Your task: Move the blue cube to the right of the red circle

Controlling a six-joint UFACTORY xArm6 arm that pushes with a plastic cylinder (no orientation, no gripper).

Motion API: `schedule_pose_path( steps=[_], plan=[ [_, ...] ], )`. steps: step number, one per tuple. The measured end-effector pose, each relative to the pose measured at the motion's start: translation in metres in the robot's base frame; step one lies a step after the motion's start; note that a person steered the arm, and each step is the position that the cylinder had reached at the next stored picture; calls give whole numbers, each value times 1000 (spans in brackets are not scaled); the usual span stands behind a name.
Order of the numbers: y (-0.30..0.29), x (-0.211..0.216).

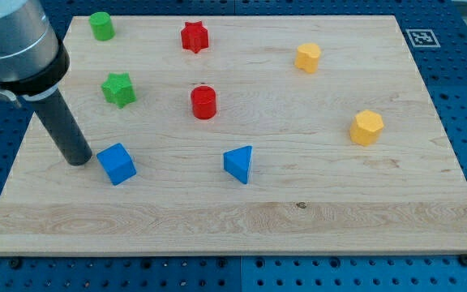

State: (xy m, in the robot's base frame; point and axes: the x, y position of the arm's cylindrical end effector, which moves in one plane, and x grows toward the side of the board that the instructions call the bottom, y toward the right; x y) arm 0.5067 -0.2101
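The blue cube (117, 163) lies on the wooden board at the lower left. The red circle, a short red cylinder (203, 102), stands near the board's middle, up and to the right of the cube. My tip (79, 160) rests on the board just left of the blue cube, touching or nearly touching its left side. The dark rod rises from it toward the view's top left.
A blue triangle (239, 165) lies right of the cube. A green star (119, 89) and a green cylinder (101, 26) are at the upper left. A red star (194, 36) is at the top. A yellow heart and a yellow hexagon block (307, 57) (366, 127) are at the right.
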Motion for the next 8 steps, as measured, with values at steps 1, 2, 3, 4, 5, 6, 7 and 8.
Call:
schedule_pose_path(
  steps=[1, 2, 3, 4, 5, 6, 7, 8],
  plan=[
    [12, 21],
    [20, 21],
    [47, 21],
    [60, 21],
    [71, 21],
    [84, 19],
    [102, 6],
    [127, 3]
  ],
)
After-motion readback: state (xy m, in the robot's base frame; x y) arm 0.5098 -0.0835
